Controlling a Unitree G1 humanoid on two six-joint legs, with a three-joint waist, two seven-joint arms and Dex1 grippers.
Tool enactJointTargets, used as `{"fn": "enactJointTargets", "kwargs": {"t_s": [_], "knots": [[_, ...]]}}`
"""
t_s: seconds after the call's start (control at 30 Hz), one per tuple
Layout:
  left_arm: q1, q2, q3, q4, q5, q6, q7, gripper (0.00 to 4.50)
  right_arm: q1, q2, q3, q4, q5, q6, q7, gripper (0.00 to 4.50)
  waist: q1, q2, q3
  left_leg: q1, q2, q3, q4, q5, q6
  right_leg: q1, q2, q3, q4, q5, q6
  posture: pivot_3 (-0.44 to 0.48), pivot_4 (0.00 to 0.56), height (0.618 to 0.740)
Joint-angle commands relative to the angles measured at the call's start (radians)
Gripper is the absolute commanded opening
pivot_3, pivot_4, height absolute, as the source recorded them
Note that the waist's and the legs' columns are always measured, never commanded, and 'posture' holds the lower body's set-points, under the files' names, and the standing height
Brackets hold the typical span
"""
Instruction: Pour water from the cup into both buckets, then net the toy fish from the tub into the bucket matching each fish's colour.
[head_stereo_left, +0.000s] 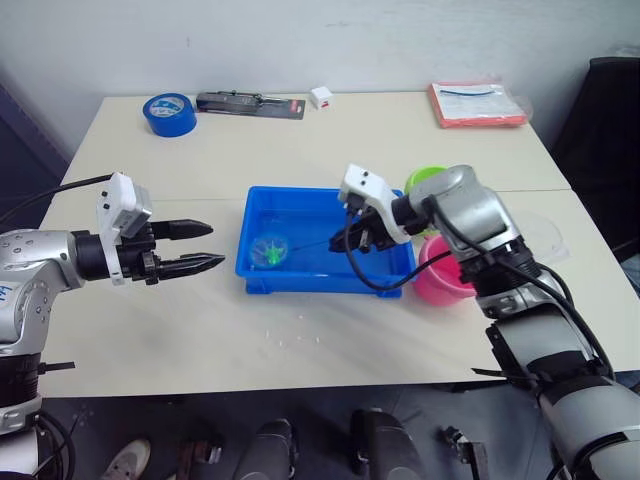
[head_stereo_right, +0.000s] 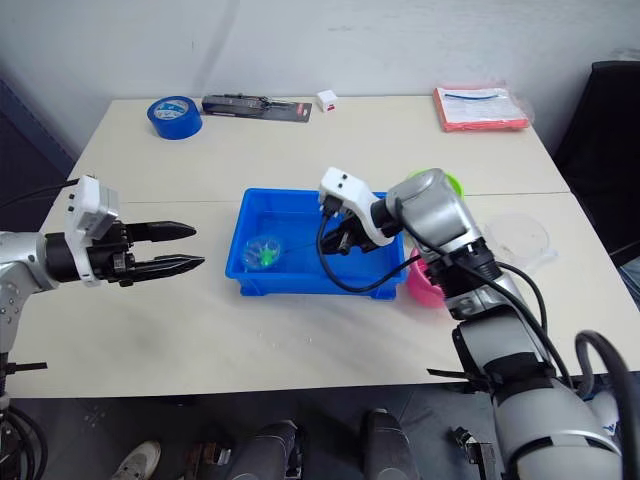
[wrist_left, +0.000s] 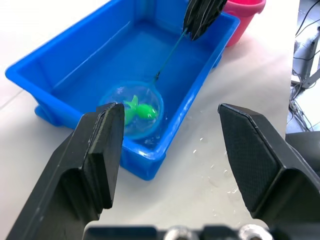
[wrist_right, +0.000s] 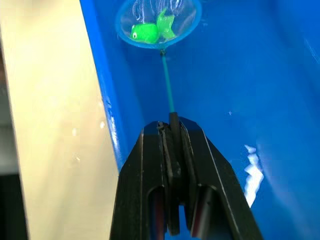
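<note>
The right gripper (wrist_right: 172, 131) is clamped on the thin dark stick handle of the small round blue-rimmed hoop net (wrist_right: 158, 24), its two black fingers pressed together around the stick. The handle runs straight out ahead of the fingertips to the hoop, which sits low inside the shallow rectangular bright-blue plastic tub (head_stereo_left: 300, 203), near the tub's wall on the side away from the gripper. A tiny green plastic toy fish (wrist_right: 149, 31) lies inside the hoop, on the mesh.

Just behind the right gripper, close to its wrist, stand the small round pink plastic bucket (head_stereo_left: 440, 285) and the lime green plastic bucket (head_stereo_left: 428, 177), both beside the end of the tub. The clear colourless plastic measuring cup (head_stereo_right: 520, 238) rests on the pale table (head_stereo_left: 250, 140) farther out beyond the right arm.

The left gripper (head_stereo_left: 200, 247) is held above the table with its fingers spread apart, holding nothing; the tub and the netted fish lie ahead of its fingertips, apart from them.
</note>
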Motion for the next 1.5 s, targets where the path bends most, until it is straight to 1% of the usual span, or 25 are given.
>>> {"fn": "enactJointTargets", "kwargs": {"t_s": [0.03,0.23,0.5,0.67,0.77,0.83,0.97,1.03,1.2,1.33,1.4,1.5], "knots": [[-0.039,0.000,-0.026,0.023,0.004,-0.031,-0.024,3.26,0.025,-0.049,-0.044,-0.083,0.055,0.040,-0.023,0.80,0.000,0.000,0.000,0.000,-0.001,0.000,0.000,0.000,0.000,0.000,-0.001,0.000,0.000,0.000,0.000,0.000,0.150,0.737],[-0.115,-0.035,-0.092,0.088,0.033,-0.078,-0.038,3.26,0.085,-0.133,-0.099,-0.186,0.124,0.101,-0.075,0.80,0.000,0.000,0.000,0.000,-0.001,-0.001,0.000,0.000,0.000,0.000,-0.001,0.000,0.000,0.000,0.000,0.000,0.150,0.737],[-0.169,-0.075,-0.120,0.142,0.055,-0.140,-0.047,3.26,0.127,-0.171,-0.146,-0.265,0.200,0.154,-0.157,0.80,-0.001,0.000,0.000,0.000,-0.002,-0.002,-0.001,0.000,0.000,-0.001,0.000,0.000,-0.001,0.000,0.000,0.000,0.150,0.737],[-0.215,-0.137,-0.140,0.178,0.076,-0.197,-0.035,3.26,0.163,-0.267,-0.261,-0.322,0.257,0.198,-0.198,0.80,0.014,0.000,0.000,-0.001,-0.005,-0.005,0.001,0.000,0.001,0.000,-0.002,0.000,-0.001,0.000,0.000,0.000,0.150,0.737],[-0.267,-0.187,-0.153,0.232,0.096,-0.247,-0.031,3.26,0.185,-0.354,-0.337,-0.333,0.269,0.206,-0.235,0.80,0.030,0.000,0.000,-0.001,-0.007,-0.006,0.002,0.001,0.002,0.001,-0.003,0.000,-0.002,0.000,0.000,0.000,0.150,0.737],[-0.297,-0.208,-0.164,0.269,0.106,-0.271,-0.038,3.26,0.194,-0.399,-0.366,-0.330,0.264,0.195,-0.262,0.80,0.031,0.000,0.000,-0.001,-0.007,-0.006,0.002,0.001,0.002,0.001,-0.004,0.000,-0.002,0.000,0.000,0.000,0.150,0.737],[-0.349,-0.242,-0.183,0.340,0.124,-0.311,-0.061,3.26,0.197,-0.448,-0.413,-0.323,0.265,0.194,-0.322,0.80,0.027,0.000,0.000,-0.001,-0.008,-0.005,0.001,0.001,0.002,0.000,-0.003,0.000,-0.002,0.000,0.000,0.000,0.150,0.737],[-0.402,-0.282,-0.192,0.404,0.138,-0.361,-0.065,3.26,0.215,-0.496,-0.438,-0.316,0.240,0.170,-0.360,0.80,0.027,0.000,0.000,-0.001,-0.008,-0.005,0.001,0.001,0.002,0.000,-0.003,0.000,-0.002,0.000,0.000,0.000,0.150,0.737],[-0.459,-0.331,-0.205,0.499,0.170,-0.437,-0.078,3.26,0.274,-0.550,-0.445,-0.306,0.202,0.091,-0.438,0.80,0.028,0.000,0.000,-0.001,-0.008,-0.005,0.001,0.001,0.002,0.000,-0.003,0.000,-0.002,0.000,0.000,0.000,0.150,0.737],[-0.479,-0.356,-0.212,0.534,0.179,-0.455,-0.093,3.26,0.324,-0.589,-0.394,-0.318,0.134,0.005,-0.490,0.80,0.027,0.000,0.000,-0.002,-0.008,-0.004,0.001,0.001,0.002,0.000,-0.003,0.000,-0.002,0.000,0.000,0.000,0.150,0.737],[-0.484,-0.359,-0.211,0.545,0.184,-0.461,-0.099,3.26,0.335,-0.592,-0.376,-0.326,0.111,-0.020,-0.511,0.80,0.027,0.000,0.000,-0.002,-0.008,-0.004,0.001,0.001,0.002,-0.001,-0.003,0.000,-0.002,0.000,0.000,0.000,0.150,0.737],[-0.482,-0.351,-0.208,0.550,0.188,-0.461,-0.107,3.26,0.367,-0.607,-0.322,-0.351,0.025,-0.095,-0.573,0.80,0.027,0.000,0.000,-0.002,-0.008,-0.004,0.001,0.001,0.002,-0.001,-0.003,0.000,-0.002,0.000,0.000,0.000,0.150,0.737]]}}
